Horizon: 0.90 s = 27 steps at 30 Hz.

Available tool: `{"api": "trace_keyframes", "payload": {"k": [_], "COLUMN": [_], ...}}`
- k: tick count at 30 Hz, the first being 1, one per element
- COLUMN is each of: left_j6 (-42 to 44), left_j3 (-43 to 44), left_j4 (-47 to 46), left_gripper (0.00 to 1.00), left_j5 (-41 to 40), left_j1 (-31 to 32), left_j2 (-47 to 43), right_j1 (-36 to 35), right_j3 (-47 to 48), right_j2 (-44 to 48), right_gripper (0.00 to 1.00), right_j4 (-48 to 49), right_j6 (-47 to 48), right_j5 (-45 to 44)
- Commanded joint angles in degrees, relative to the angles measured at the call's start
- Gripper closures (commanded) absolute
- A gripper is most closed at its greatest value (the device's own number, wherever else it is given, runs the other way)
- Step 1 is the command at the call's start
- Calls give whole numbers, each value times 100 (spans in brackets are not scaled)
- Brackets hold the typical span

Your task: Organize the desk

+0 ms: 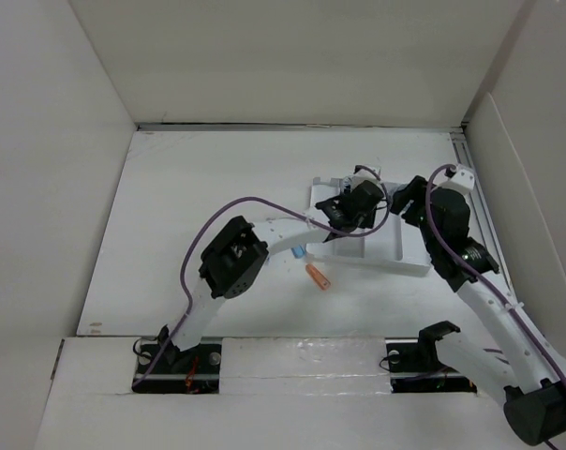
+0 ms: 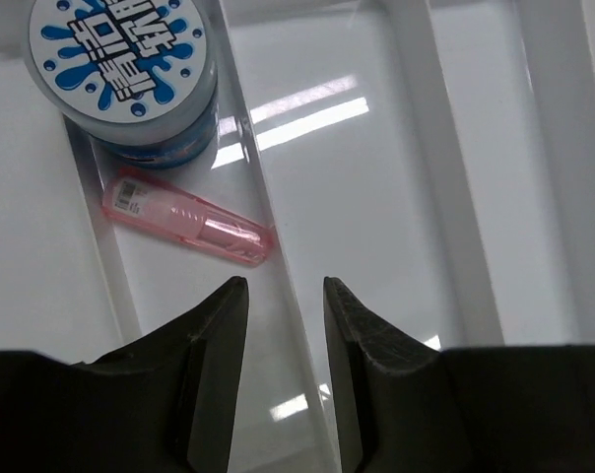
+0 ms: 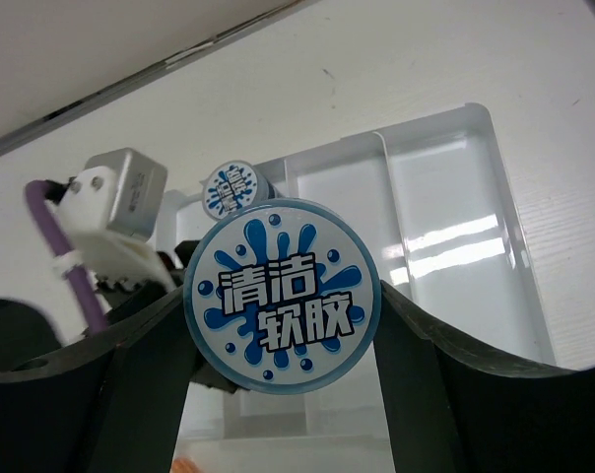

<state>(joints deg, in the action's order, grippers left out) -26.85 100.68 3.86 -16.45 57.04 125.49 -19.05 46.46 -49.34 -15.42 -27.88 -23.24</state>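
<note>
The desk [image 1: 217, 206] is spread flat between tall white panels, with both arms bolted at its near edge; it is judged stiff, heavy and fixed, so no part of it is to be gripped, and only the small things on it are to be taken up. A white tray [image 1: 395, 255] is set right of the middle; both grippers are gathered over it.

The right gripper [image 3: 286, 317] is spread wide and clamped on a tub [image 3: 283, 291], round with a blue splash lid, held across its side wall with the lid turned to the wrist camera; the tub is judged light and stiff, its smooth plastic wall likely slippery, so a hold across the full width of the wall is thought soundest. The left gripper [image 2: 285, 291] is seen narrow and empty, its jaws hung over a tray divider; whether the divider is touched cannot be told.

A second tub [image 2: 120, 69] is stood in the tray; a pink tube [image 2: 189, 217] is laid in a narrow compartment just beside it; the tube is judged light, thin and apt to roll, best pinched across its short width at the middle. An orange piece [image 1: 317, 276] is left on the desk just near of the tray's near left corner; its make is too small to tell.

Counted: one desk; one tray; two tubs, one held and one in the tray; one pink tube; one orange piece; one small blue piece; two arms.
</note>
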Motion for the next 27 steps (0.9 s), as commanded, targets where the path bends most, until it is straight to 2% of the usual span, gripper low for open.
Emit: {"api": "trace_keyframes", "payload": {"k": [1, 5, 7, 11, 14, 19, 27], "left_j6": [-994, -1848, -2452, -3052, -3290, -3748, -4082], "left_j3": [950, 1068, 884, 225, 258, 1119, 1076], "left_j4": [1371, 1504, 1478, 934, 835, 1618, 1433], "left_gripper": [68, 68, 67, 67, 63, 58, 53], "left_j5": [-912, -1185, -1422, -1537, -1554, -1388, -1264], "left_j1": [-87, -87, -87, -35, -35, -87, -140], "left_j2": [387, 424, 266, -95, 1, 537, 660], "right_j1": [85, 191, 296, 349, 402, 402, 402], "right_j3": [39, -93, -180, -277, -304, -313, -436], "right_j2": [249, 434, 522, 645, 733, 917, 1111], "right_gripper": [56, 56, 56, 56, 56, 57, 57], "right_j4": [250, 250, 276, 294, 303, 276, 285], "right_j6": [1, 19, 54, 54, 54, 72, 54], "right_j5": [303, 487, 663, 865, 1032, 1199, 1569]}}
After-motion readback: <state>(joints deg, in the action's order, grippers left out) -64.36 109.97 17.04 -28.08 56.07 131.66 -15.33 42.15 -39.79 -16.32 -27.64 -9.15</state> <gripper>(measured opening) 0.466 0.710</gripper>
